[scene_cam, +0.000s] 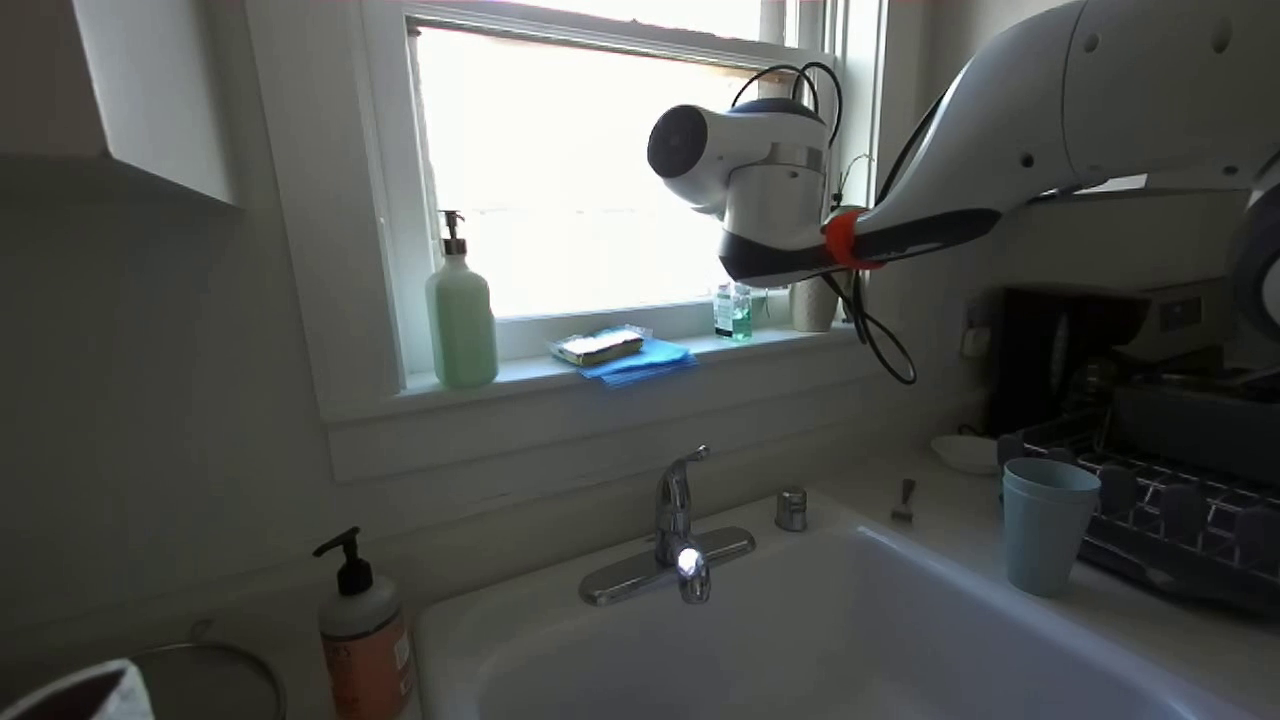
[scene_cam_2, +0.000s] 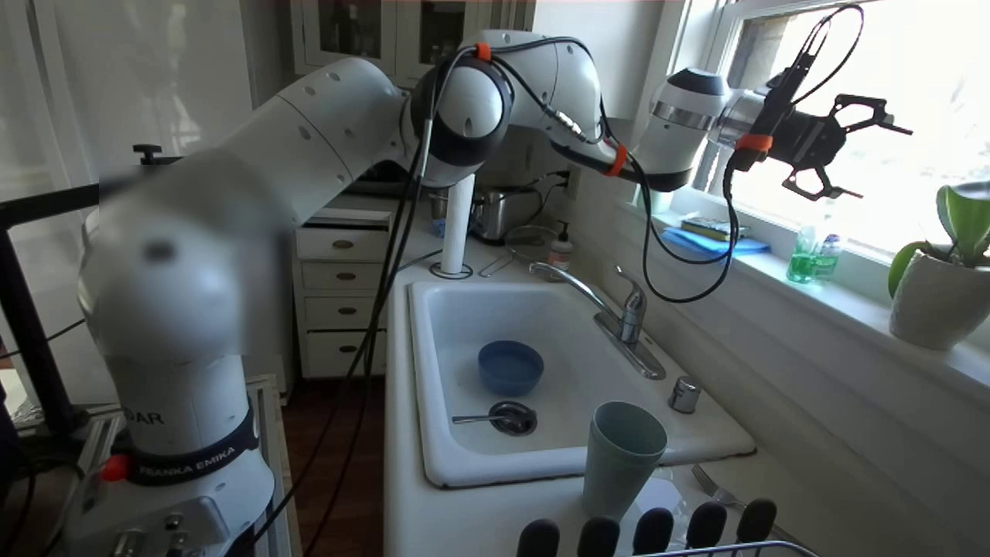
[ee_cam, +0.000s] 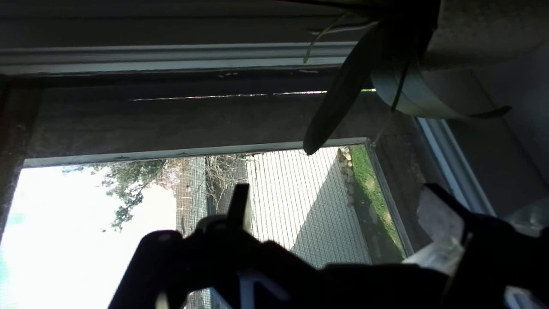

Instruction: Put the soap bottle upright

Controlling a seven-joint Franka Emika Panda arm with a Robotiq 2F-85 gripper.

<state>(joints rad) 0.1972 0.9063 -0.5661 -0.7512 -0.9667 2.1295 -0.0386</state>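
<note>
The soap bottle (scene_cam: 733,314) is small and clear with green liquid low inside. It appears to stand on the window sill, and it also shows in an exterior view (scene_cam_2: 808,255). Its top is hidden behind the arm in an exterior view (scene_cam: 775,200). My gripper (scene_cam_2: 885,164) is open and empty, in front of the window and above the bottle, apart from it. In the wrist view my gripper (ee_cam: 336,191) has its fingers wide apart with only the window between them. A pale translucent shape (ee_cam: 441,255) shows by the right finger; I cannot tell what it is.
On the sill are a green pump bottle (scene_cam: 462,320), a sponge pack (scene_cam: 598,346) on blue cloths (scene_cam: 645,362) and a potted plant (scene_cam_2: 932,298). Below are the faucet (scene_cam: 675,510) and sink (scene_cam_2: 452,464). An orange pump bottle (scene_cam: 367,650) and cup (scene_cam: 1045,525) stand on the counter.
</note>
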